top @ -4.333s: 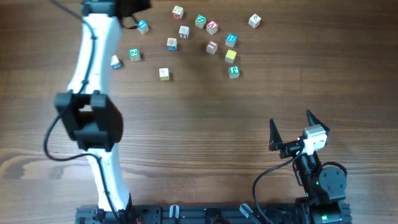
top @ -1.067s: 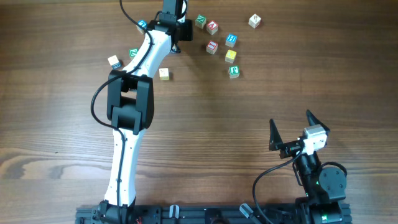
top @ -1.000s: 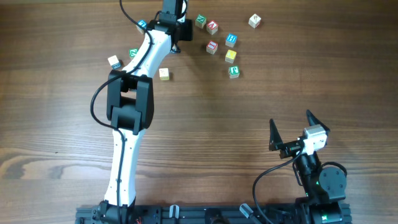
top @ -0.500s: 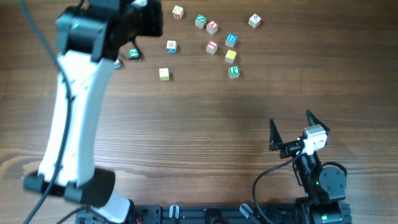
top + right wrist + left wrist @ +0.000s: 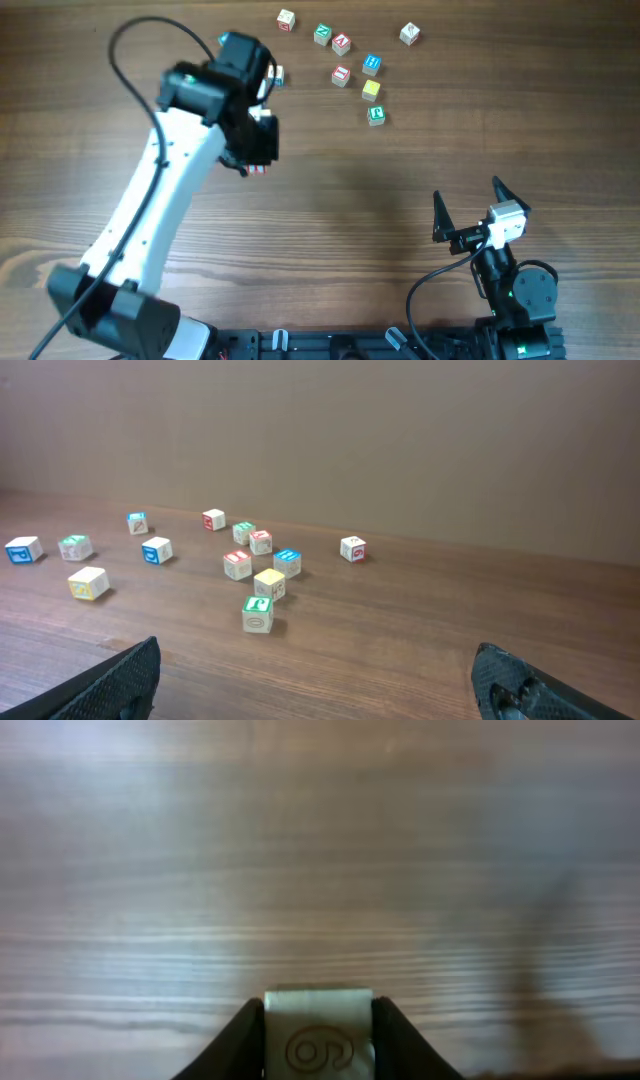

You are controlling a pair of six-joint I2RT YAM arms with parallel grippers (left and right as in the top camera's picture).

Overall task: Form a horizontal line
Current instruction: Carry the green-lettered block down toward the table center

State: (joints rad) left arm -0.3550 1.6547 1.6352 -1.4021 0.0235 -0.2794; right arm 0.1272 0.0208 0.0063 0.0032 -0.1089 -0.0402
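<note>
The left tool (image 5: 318,1042) clamps a whitish cube (image 5: 318,1018) over the table (image 5: 330,250); the right tool (image 5: 467,190) gapes wide.

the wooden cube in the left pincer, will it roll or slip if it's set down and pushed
Likely stiff and light: the cube looks like solid wood, and the left pincer grips its flat sides without squashing it. Pushed, it should slide rather than roll, since its faces are flat and the table looks smooth.
</note>
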